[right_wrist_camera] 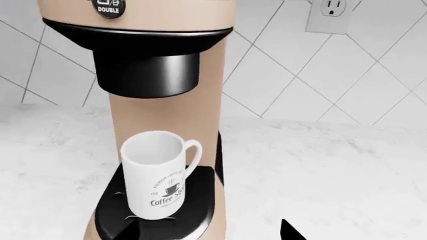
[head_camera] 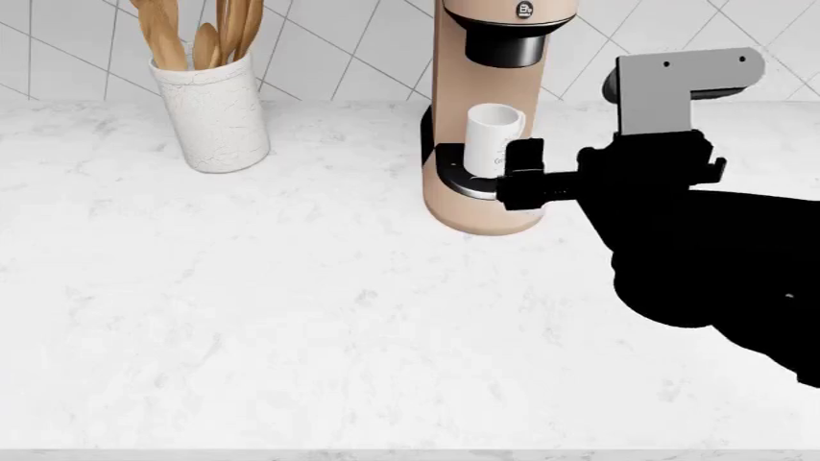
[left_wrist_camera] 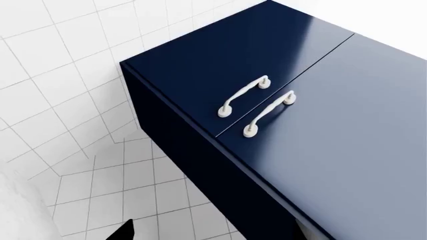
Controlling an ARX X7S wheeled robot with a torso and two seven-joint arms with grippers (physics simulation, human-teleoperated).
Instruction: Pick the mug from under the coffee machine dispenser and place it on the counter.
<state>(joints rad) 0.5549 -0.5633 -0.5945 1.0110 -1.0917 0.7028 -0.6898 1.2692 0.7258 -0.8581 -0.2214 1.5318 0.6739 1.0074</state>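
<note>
The mug (head_camera: 491,139) is set on the drip tray (head_camera: 464,178) under the coffee machine dispenser (head_camera: 494,115); a utensil crock (head_camera: 213,115) is placed well left on the counter (head_camera: 282,317).

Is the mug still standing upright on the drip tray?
Yes, upright. The mug stands on the black drip tray under the dispenser, rim level, logo reading straight; the right gripper sits beside it.

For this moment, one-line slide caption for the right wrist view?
White mug upright on the black drip tray beneath the coffee machine dispenser, handle facing the marble counter.

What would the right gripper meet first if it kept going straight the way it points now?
Most likely the mug on the coffee machine's drip tray, directly ahead of the right gripper; the remaining gap is hard to judge.
</note>
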